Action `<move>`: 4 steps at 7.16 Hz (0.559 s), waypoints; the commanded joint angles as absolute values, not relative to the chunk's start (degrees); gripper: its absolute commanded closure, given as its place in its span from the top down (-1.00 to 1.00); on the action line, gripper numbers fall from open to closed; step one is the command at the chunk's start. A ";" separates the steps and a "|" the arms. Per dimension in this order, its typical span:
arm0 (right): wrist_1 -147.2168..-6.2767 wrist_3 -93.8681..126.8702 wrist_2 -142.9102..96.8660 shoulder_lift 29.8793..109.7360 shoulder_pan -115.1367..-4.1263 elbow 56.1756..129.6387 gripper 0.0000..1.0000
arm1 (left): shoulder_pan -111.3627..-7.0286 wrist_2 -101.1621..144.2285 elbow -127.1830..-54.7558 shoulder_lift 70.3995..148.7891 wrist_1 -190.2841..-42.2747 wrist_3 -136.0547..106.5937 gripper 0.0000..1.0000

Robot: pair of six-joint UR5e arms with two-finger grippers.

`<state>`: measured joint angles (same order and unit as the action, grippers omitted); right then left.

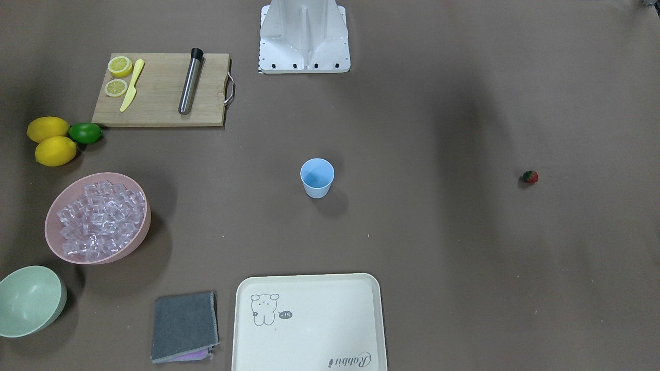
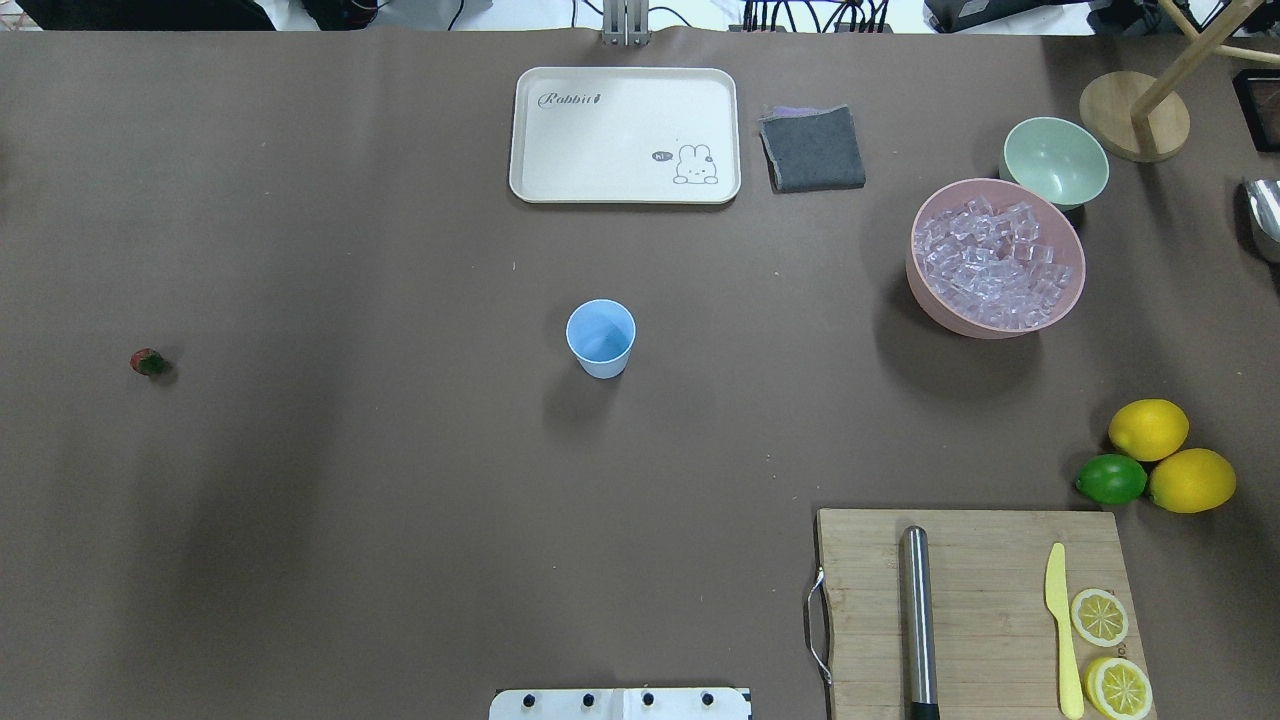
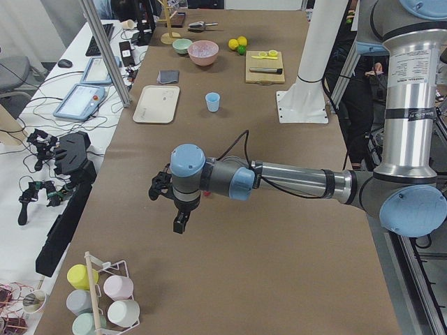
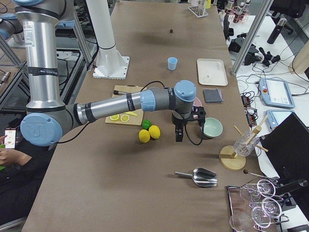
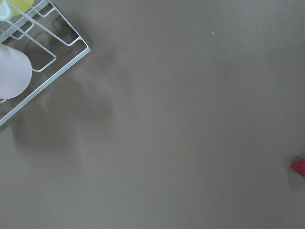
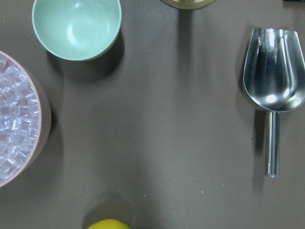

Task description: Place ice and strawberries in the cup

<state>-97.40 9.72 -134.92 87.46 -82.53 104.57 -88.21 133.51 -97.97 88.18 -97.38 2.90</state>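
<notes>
Ice (image 2: 995,262) is lying heaped in the pink bowl (image 2: 925,292), small clear glassy cubes filling it nearly to the rim. Taking the overhead view as a dial with the light-blue cup (image 2: 601,338) at its centre, that bowl is sitting between 2 and 3 o'clock, well apart from the cup. The cup is standing upright, tapered smooth plastic, with bare brown counter (image 2: 400,480) lying open on every side of it. The strawberry (image 2: 148,362), tiny and red with a green top, is lying alone at 9 o'clock, near that view's edge. A cream tray (image 2: 560,150) with rounded corners is resting at 12 o'clock. A wooden cutting board (image 2: 990,570) is lying at 4 o'clock and running off the lower edge, cutting short a steel rod (image 2: 915,620) on it.

The left tool (image 3: 179,222) is hanging over open counter. The right tool (image 4: 179,134) is hanging between the lemons (image 4: 154,131) and the pale green bowl (image 4: 212,127). Both are showing only in the side views, so I cannot tell whether either is spread or pressed together. In the left wrist view only a red sliver of the strawberry is showing at the 3 o'clock edge. A shiny metal scoop (image 6: 274,81) is lying at 2 o'clock in the right wrist view.
</notes>
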 commanded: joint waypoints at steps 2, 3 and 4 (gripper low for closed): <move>-97.30 14.49 -135.09 82.11 -77.97 104.68 0.97 | -88.16 133.51 -98.09 88.24 -97.47 2.90 0.97; -97.29 16.76 -135.09 80.70 -75.44 104.50 0.96 | -88.15 133.51 -98.09 88.24 -97.47 2.90 0.97; -96.77 21.66 -135.00 78.33 -72.80 104.24 0.94 | -88.15 133.51 -98.09 88.24 -97.47 2.99 0.97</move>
<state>-97.19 16.91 -135.07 80.94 -75.94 104.50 -88.16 133.51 -98.08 88.24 -97.46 2.92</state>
